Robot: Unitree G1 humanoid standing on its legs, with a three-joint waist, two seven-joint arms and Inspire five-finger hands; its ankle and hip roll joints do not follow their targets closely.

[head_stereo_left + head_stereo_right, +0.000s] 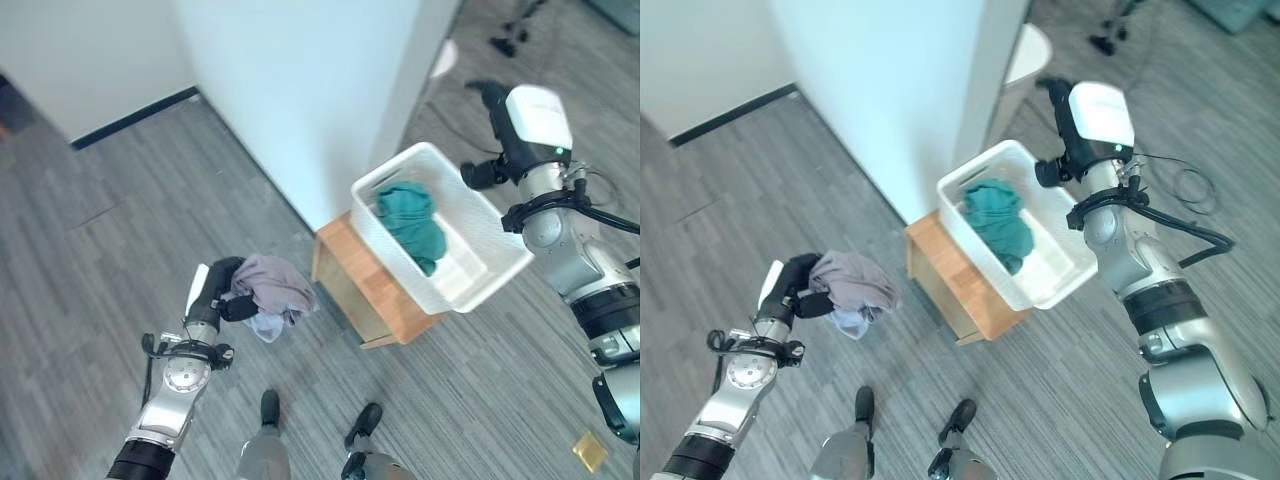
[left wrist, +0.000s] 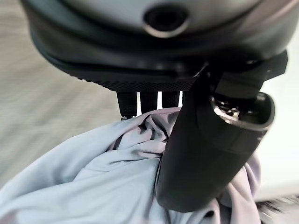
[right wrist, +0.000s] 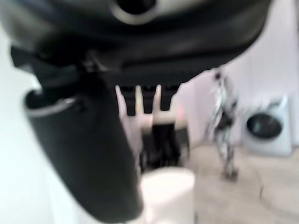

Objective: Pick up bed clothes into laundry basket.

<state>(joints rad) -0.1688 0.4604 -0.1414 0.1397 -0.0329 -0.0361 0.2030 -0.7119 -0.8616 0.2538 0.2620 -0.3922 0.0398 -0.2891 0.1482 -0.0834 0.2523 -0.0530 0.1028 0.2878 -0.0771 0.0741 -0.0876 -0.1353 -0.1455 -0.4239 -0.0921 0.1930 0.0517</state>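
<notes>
Two garments in view, one basket. Left hand [image 1: 222, 290] is out over the grey floor [image 1: 90, 250], fingers [image 2: 149, 100] and thumb curled round one bunched lilac-grey garment [image 1: 272, 285]; a paler fold hangs below the bundle, clear of the floor. One white laundry basket [image 1: 485, 228] sits tilted on one low wooden bench [image 1: 372, 290], just beside the corner of a white wall [image 1: 300, 90]. One teal garment [image 1: 412, 222] lies inside the basket, toward its far end, trailing down the middle. Right hand [image 1: 1058, 108] is raised behind the basket's far-right side, not touching it as far as the head views show; its wrist view shows the fingers [image 3: 142, 100] running out fairly straight with the thumb beside them, nothing held. Lilac garment and basket are well apart, bench between them.
</notes>
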